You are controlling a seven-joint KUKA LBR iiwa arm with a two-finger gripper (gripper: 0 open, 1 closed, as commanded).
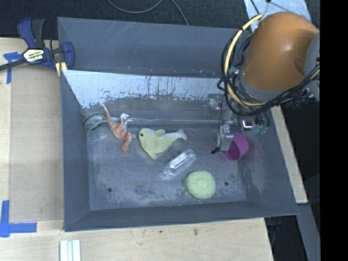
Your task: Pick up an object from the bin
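Tool (223, 144): down in the right part of the grey metal bin (76, 162), under the arm's orange wrist cover (277, 48); can't tell whether it is open or closed.
Nearest thing: small purple plastic cup (238, 147), on the bin floor, touching the tool's right side; can't tell if it is gripped.
Front: pale green round ball (200, 184), well apart from the tool.
Centre: clear plastic tube (178, 163), lying tilted; yellow-green soft fish toy (155, 142) just beside it.
Left: orange dinosaur figure (118, 130); clear round cup (95, 126) near the left wall.
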